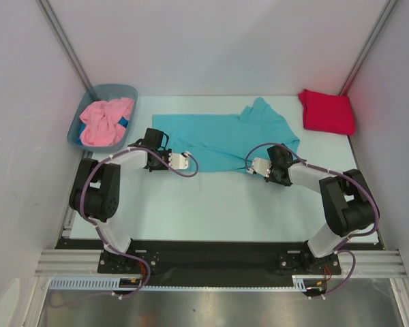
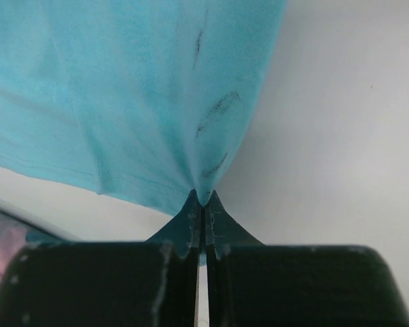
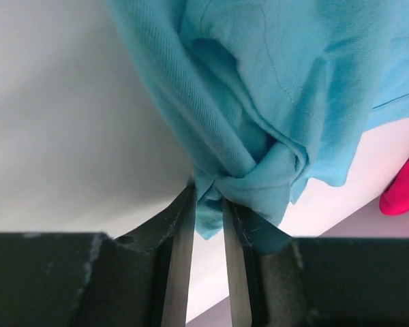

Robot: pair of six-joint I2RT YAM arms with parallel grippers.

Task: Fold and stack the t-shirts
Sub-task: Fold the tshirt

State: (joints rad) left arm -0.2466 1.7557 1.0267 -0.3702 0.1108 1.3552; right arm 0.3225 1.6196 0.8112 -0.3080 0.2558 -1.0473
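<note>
One grip on, one coming: left gripper [image 2: 203, 202] jaws pinched together on the hem, right gripper [image 3: 208, 201] jaws still closing on a bunched fold. The turquoise t-shirt [image 1: 218, 139] lies spread mid-bench [image 1: 211, 204], long axis left to right, reaching away beyond both arms — one at each end.

Near-side table [image 1: 218, 204] lies open — the tub [image 1: 116, 86] blocks the far-left corner, the red t-shirt [image 1: 326, 111] the far-right.
</note>
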